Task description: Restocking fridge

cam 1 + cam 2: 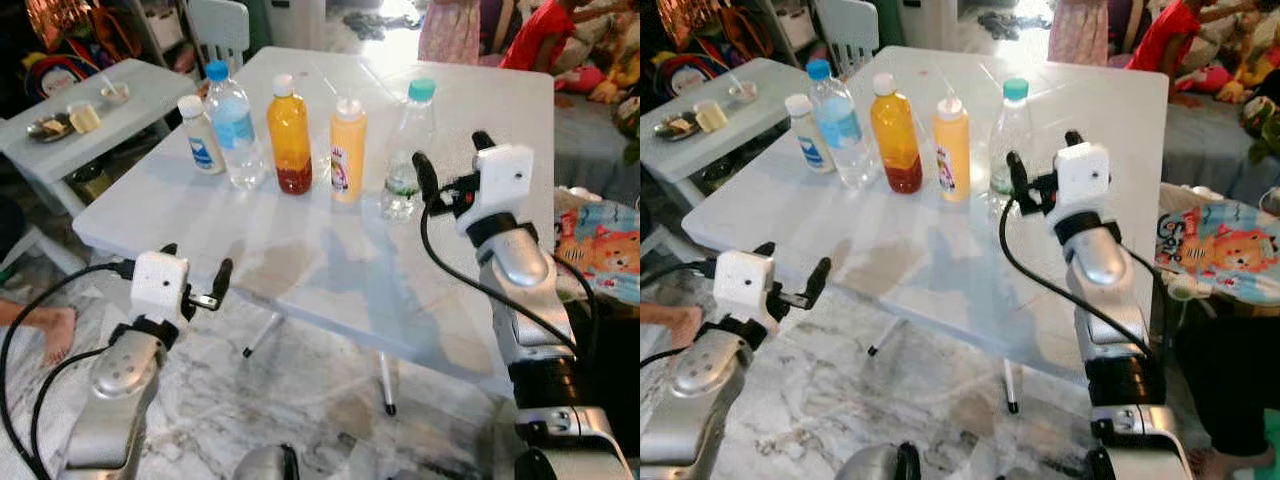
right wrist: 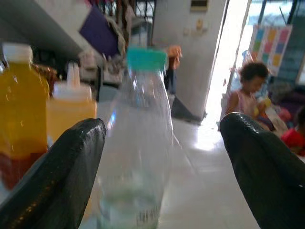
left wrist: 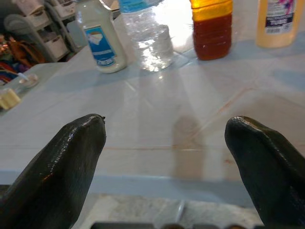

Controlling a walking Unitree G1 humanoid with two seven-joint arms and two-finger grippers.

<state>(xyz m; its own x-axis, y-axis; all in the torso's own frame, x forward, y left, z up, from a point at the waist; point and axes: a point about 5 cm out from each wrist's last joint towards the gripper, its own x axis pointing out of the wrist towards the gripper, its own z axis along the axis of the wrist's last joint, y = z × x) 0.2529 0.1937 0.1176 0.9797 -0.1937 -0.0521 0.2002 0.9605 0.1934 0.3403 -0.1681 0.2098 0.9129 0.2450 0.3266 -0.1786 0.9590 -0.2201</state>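
Several bottles stand in a row on the white table. From the left they are a small white bottle, a clear water bottle with a blue cap, an amber bottle, a yellow squeeze bottle and a clear teal-capped bottle. My right gripper is open above the table, just right of the teal-capped bottle. That bottle stands ahead of the fingers, apart from them. My left gripper is open and empty at the table's front edge, pointing toward the row.
A smaller white table with dishes stands at the far left, a white chair behind it. People sit at the back right. A person's foot rests on the marble floor at left. A lion-print cushion lies right.
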